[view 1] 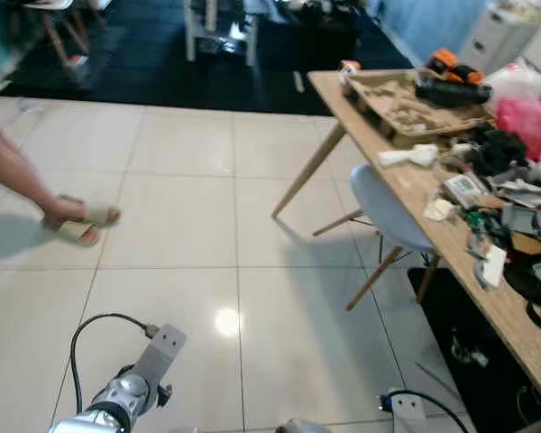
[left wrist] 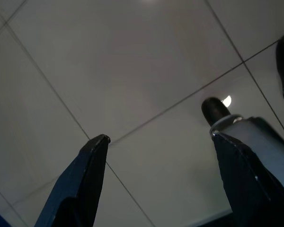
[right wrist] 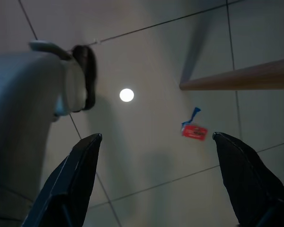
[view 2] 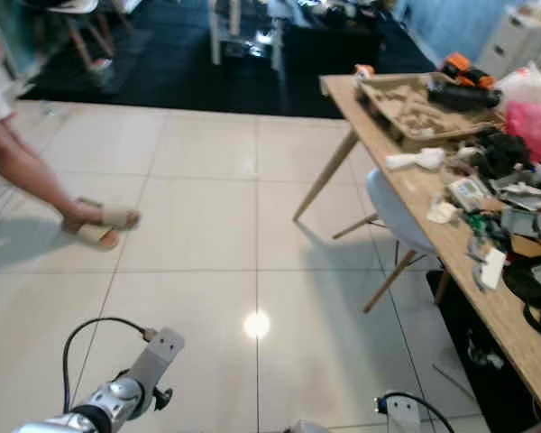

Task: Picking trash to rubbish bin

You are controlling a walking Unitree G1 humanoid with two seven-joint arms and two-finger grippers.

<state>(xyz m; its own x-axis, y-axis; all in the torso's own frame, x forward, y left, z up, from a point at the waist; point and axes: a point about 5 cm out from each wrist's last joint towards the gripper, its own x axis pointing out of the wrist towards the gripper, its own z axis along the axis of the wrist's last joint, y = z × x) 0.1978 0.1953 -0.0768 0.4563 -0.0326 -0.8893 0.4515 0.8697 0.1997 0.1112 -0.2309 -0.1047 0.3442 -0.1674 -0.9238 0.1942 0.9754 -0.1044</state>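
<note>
A small red scrap of trash with a blue tail [right wrist: 194, 131] lies on the pale floor tiles in the right wrist view, a short way past a wooden leg [right wrist: 236, 78]. My right gripper [right wrist: 157, 136] hangs above the floor, open, with nothing between its fingers. My left gripper [left wrist: 160, 138] is also open and empty over bare tiles. In the left eye view the left arm [view 1: 126, 388] shows at the bottom left and the right wrist [view 1: 406, 410] at the bottom edge.
A long wooden table [view 1: 343, 99] crowded with bags, tools and a tray runs along the right, with a pale blue chair [view 1: 383, 212] tucked beside it. A person's sandalled feet [view 1: 81, 221] stand on the tiles at the left. A dark rug [view 1: 162, 63] with furniture lies beyond.
</note>
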